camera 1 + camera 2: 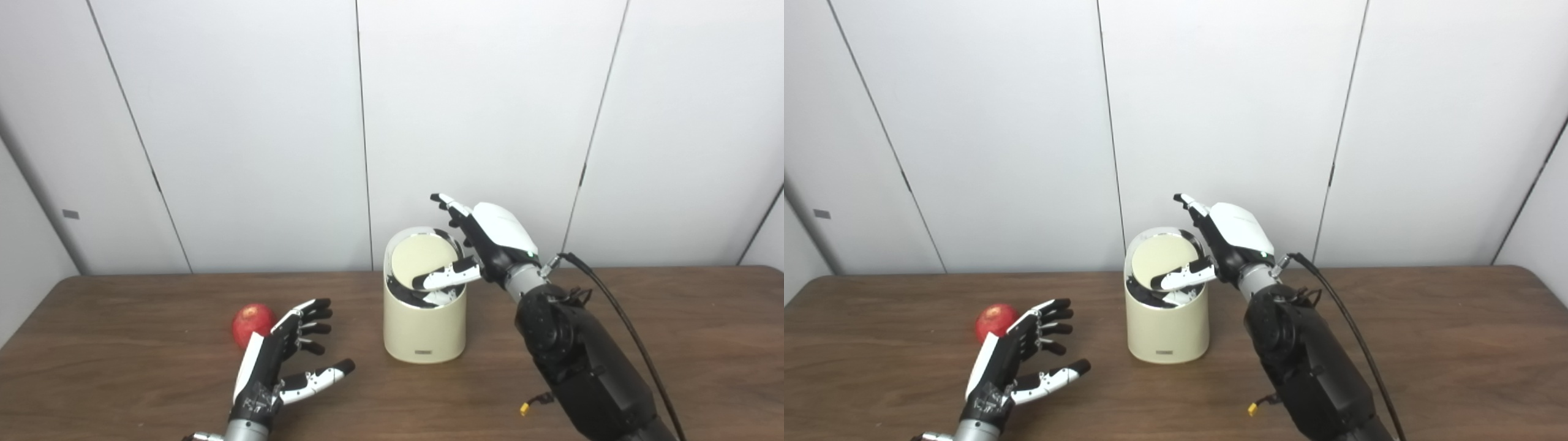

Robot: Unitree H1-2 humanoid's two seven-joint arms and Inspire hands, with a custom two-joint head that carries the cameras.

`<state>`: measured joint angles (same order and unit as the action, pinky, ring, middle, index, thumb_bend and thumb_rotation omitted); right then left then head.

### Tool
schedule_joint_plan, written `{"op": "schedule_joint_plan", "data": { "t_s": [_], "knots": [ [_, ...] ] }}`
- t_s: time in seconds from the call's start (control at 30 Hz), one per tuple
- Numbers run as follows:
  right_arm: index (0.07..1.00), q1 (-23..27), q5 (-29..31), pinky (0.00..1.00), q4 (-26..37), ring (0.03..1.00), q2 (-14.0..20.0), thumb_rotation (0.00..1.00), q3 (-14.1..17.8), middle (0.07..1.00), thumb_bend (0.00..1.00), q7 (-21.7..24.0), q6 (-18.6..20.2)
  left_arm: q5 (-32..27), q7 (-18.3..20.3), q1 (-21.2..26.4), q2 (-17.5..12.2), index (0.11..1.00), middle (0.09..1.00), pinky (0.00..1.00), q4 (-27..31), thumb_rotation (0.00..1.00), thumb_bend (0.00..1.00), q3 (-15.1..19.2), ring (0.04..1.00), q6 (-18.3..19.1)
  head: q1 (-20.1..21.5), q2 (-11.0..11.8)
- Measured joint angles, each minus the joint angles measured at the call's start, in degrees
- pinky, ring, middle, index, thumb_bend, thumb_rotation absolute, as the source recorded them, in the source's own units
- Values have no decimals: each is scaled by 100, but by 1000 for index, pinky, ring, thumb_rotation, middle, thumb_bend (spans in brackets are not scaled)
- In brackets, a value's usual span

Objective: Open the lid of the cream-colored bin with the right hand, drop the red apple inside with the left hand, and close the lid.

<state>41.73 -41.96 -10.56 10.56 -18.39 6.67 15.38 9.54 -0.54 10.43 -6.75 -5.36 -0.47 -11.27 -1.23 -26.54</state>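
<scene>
The cream-colored bin (422, 331) stands mid-table. Its round lid (422, 256) is shut, its pale face toward me, with the shiny rim showing below it. My right hand (490, 236) is at the bin's upper right rim with its fingers stretched up behind the lid. Its thumb (444, 278) lies across the lid's lower front edge, touching it. The red apple (250, 320) rests on the table left of the bin. My left hand (282, 361) hovers open just right of the apple, fingers spread and close to it, holding nothing.
The brown wooden table (674, 343) runs to a white panelled wall behind. My right forearm (582, 361) and its black cable (637, 349) cross the area right of the bin.
</scene>
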Motion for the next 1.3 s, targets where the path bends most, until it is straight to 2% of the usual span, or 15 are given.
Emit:
{"op": "schedule_joint_plan", "data": {
  "t_s": [0.17,0.47,0.53,0.73,0.83,0.97,1.3],
  "knots": [
    [927,43,-1,617,-116,809,-16,434,-21,895,872,-67,-8,-2,0,0,2,813,789,577,11,75,701,0,728,0,0,-9],
    [921,98,-3,626,-116,820,-13,340,-29,906,829,-68,10,-5,3,-1,2,812,786,578,123,69,688,0,720,2,35,-44],
    [920,107,-3,627,-116,817,-6,304,-31,903,816,-67,25,-5,4,-1,2,810,786,581,132,63,684,0,718,5,35,-53],
    [915,159,-117,595,118,782,1,79,-185,909,789,49,270,-23,20,-3,0,811,789,587,176,64,685,7,721,7,53,-88],
    [904,246,-265,584,181,766,2,38,-311,904,796,137,464,-29,36,-2,-3,811,790,593,178,56,681,6,722,10,53,-97],
    [901,249,-330,584,181,767,22,76,-322,903,797,164,571,-29,35,-29,-25,809,785,584,192,62,681,26,715,18,53,-97],
    [888,208,-207,615,181,794,15,130,-221,889,783,102,549,-30,37,-31,-32,809,785,590,190,59,686,22,720,22,70,-53]
  ]
}}
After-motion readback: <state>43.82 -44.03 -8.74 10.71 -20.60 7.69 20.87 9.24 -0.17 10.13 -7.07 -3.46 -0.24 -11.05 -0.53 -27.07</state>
